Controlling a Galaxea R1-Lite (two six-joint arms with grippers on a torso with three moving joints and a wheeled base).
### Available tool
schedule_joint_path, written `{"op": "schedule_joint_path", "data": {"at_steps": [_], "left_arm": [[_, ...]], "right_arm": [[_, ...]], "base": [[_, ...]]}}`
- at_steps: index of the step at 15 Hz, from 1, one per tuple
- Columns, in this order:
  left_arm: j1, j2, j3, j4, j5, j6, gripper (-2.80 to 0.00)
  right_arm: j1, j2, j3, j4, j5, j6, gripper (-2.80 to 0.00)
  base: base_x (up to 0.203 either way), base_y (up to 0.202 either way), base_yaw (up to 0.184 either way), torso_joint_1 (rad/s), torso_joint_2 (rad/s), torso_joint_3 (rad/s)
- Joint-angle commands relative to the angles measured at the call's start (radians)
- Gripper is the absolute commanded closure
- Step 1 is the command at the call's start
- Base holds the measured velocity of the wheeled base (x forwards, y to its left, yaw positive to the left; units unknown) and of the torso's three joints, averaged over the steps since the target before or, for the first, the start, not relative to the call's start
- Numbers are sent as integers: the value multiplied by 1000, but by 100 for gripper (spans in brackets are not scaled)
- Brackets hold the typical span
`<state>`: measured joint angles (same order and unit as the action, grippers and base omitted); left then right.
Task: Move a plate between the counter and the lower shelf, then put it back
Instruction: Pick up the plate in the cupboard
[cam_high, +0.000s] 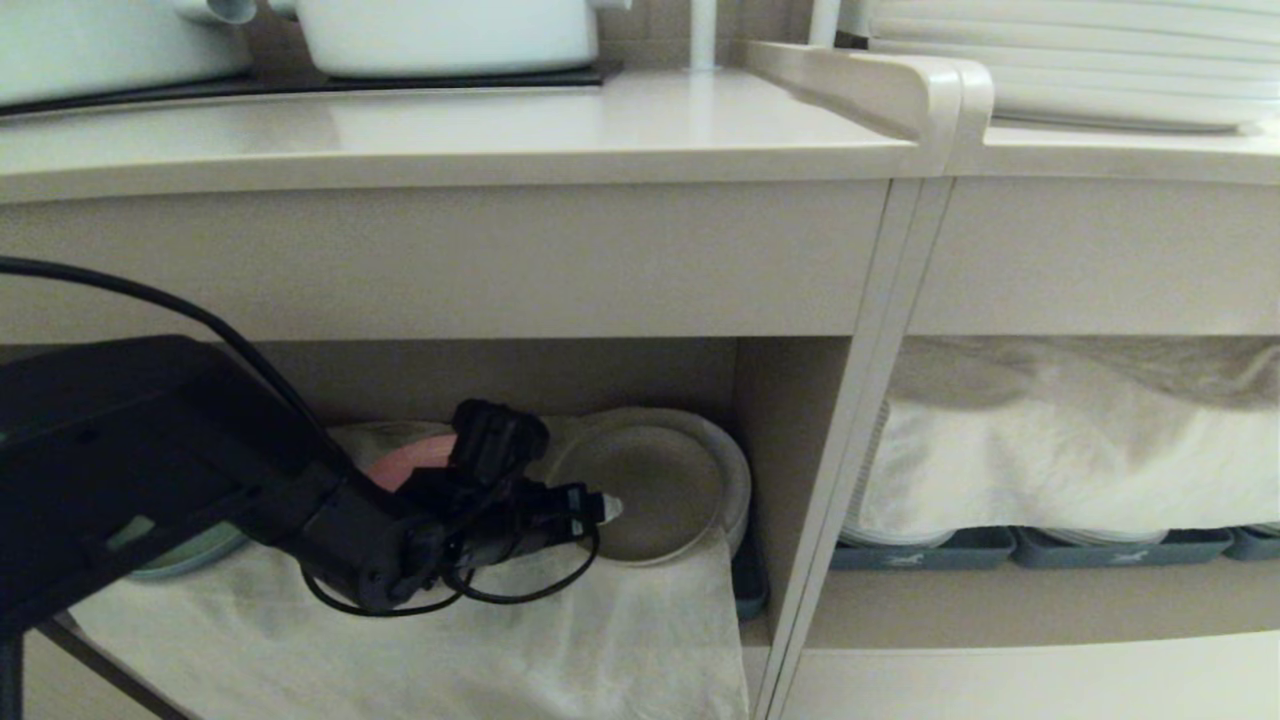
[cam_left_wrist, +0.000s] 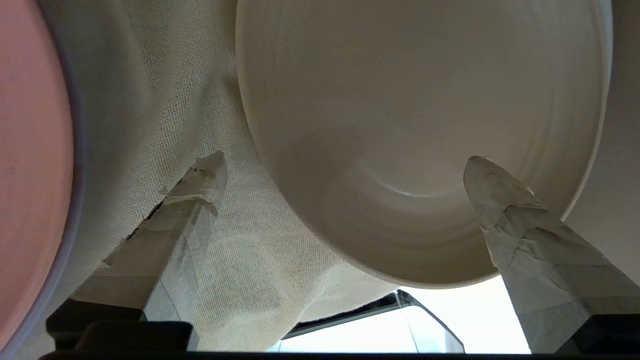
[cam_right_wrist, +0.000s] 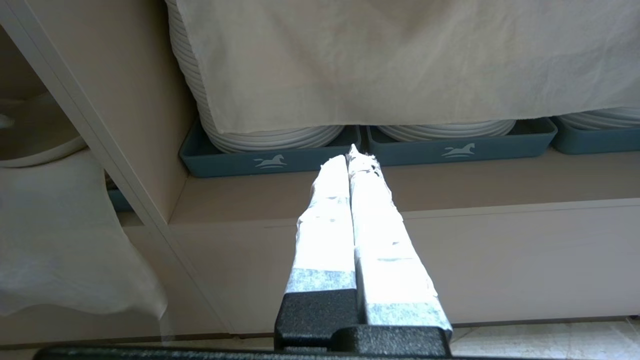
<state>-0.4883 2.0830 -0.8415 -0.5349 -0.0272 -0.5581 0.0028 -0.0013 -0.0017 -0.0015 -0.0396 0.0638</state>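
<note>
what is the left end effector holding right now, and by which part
Nothing: the left end effector is open at the plate rim, not closed on it.

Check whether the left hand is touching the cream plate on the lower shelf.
Cannot tell. In the left wrist view the open left hand straddles the plate's rim, one finger overlapping it; no view plainly shows contact or a gap.

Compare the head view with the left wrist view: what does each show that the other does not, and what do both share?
Only the head view shows the counter, the pots on it, and the left arm reaching into the lower shelf. Only the left wrist view shows both taped fingers of the left gripper spread wide, one beside the plate's rim and one over its surface. Both show the plate, the pink plate and the cloth.
</note>
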Motion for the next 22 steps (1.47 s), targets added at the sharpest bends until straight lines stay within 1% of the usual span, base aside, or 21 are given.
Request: {"op": "schedule_joint_path", "data": {"at_steps": [1, 12, 13, 22], "left_arm": [[-2, 8, -2, -4, 0, -3, -280], [-6, 23, -7, -4, -2, -3, -280], [-6, 25, -6, -5, -2, -2, 0], [-4, 23, -5, -4, 0, -2, 0]], "right_arm": [[0, 1, 0, 0, 0, 1, 0], [0, 1, 0, 0, 0, 1, 0], [0, 1, 0, 0, 0, 1, 0], [0, 1, -1, 0, 0, 1, 0]], "base": [[0, 0, 0, 0, 0, 0], [0, 0, 0, 0, 0, 0], [0, 0, 0, 0, 0, 0], [0, 0, 0, 0, 0, 0]]}}
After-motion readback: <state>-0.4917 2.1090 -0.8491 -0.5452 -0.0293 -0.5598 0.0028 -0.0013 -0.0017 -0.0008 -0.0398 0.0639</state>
